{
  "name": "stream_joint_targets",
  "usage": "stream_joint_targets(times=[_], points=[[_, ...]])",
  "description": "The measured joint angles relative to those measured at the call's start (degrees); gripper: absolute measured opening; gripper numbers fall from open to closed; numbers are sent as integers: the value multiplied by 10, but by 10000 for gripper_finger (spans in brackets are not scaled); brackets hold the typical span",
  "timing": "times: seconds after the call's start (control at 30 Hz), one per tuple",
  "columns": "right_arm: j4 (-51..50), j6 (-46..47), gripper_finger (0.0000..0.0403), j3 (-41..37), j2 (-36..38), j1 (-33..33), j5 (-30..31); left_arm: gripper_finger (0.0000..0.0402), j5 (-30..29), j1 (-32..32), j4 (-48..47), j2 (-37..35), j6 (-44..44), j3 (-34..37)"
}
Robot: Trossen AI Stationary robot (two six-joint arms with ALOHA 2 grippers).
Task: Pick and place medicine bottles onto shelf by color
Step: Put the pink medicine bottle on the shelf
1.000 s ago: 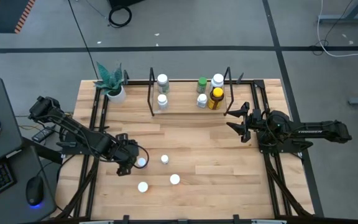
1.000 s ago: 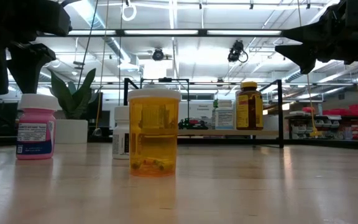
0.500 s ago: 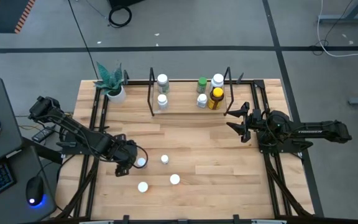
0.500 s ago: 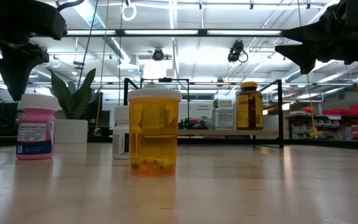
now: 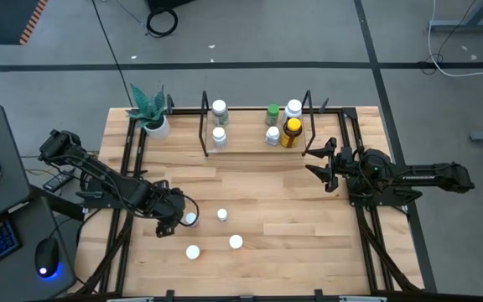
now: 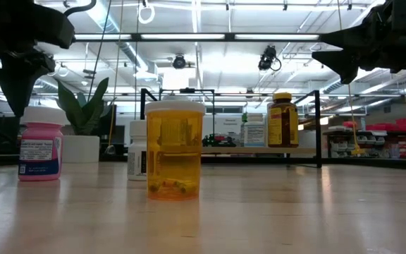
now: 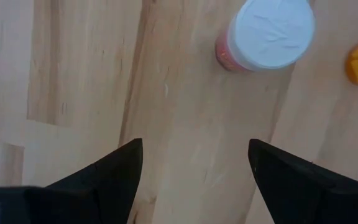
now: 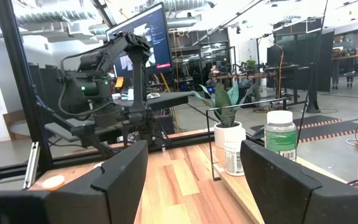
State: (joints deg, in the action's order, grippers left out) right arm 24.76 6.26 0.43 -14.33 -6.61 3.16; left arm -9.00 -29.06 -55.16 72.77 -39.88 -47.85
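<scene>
Bright, even overhead light fills the workspace, cast by long ceiling strip lights (image 6: 189,37) that glare white in the low view. Against them the arms read as black silhouettes. The orange bottle (image 6: 174,150) glows translucent and sharp, while the room behind softens. Shadows on the table (image 5: 292,218) are faint. The left wrist view is slightly blurred.

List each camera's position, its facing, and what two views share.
High: overhead, straight down; both arms, shelf.
Low: tabletop level, facing across; orange bottle nearest, arms dark overhead.
Left wrist: above the table, looking down past open left gripper at pink bottle.
Right wrist: level, past open right gripper toward plant.
Shared: the pink bottle shows in low and left wrist views.
</scene>
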Motion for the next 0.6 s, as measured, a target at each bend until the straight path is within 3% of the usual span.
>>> stream_joint_targets(times=[0.6], points=[[0,0,265,0,0,0,0,295,-22,0,34,0,8,5]])
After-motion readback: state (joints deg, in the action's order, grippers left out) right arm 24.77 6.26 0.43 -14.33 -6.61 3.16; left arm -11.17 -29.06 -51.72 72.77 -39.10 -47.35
